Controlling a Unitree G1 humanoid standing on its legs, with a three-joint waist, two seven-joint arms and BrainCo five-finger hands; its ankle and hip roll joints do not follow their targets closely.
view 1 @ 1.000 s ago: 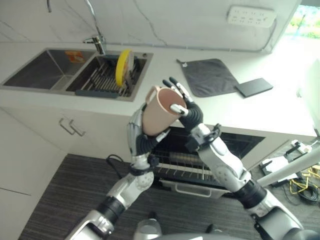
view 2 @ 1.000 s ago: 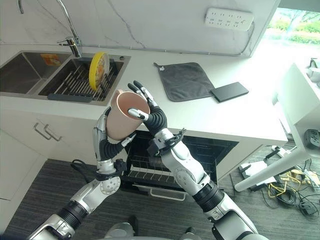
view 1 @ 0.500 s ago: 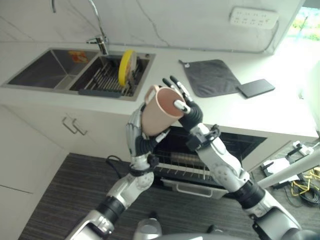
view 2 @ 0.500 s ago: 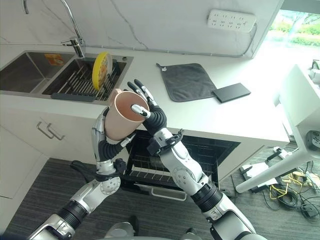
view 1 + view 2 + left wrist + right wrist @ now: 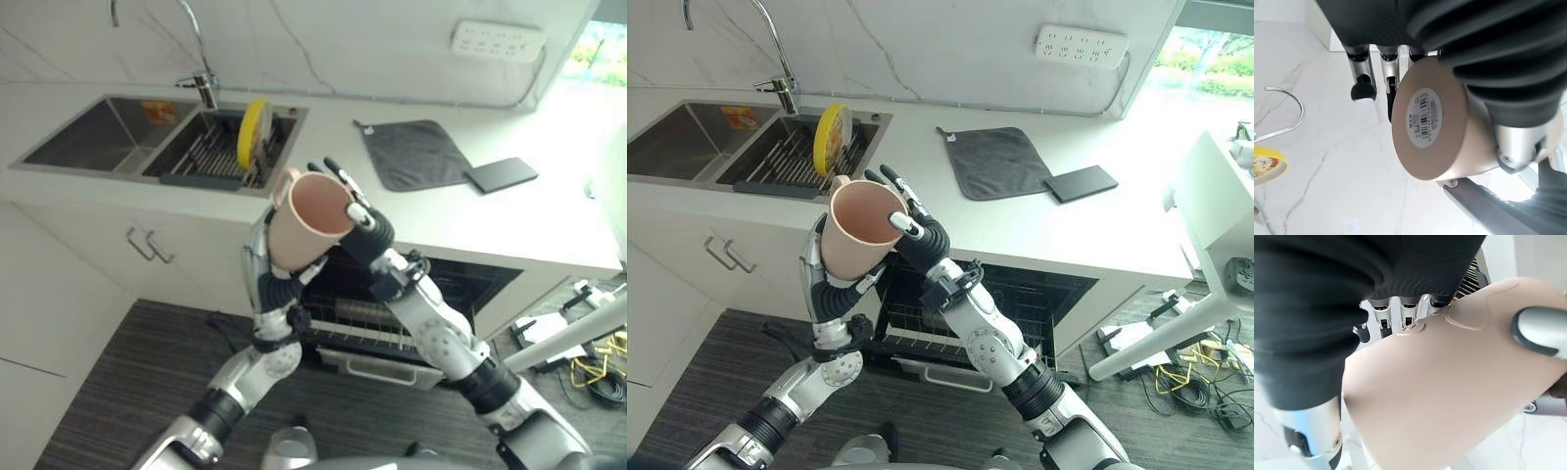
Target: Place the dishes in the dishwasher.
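Pink cup held up in the air off the worktop's front edge, above the open dishwasher, mouth tilted up. Left hand curled round its lower body from below; right hand at the rim, thumb hooked inside, fingers spread behind. Yellow plate upright in sink rack.

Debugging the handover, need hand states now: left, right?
Left hand: shut on the pink cup, gripping its body from below.
Right hand: open at the same cup, thumb over the rim, fingers behind it.
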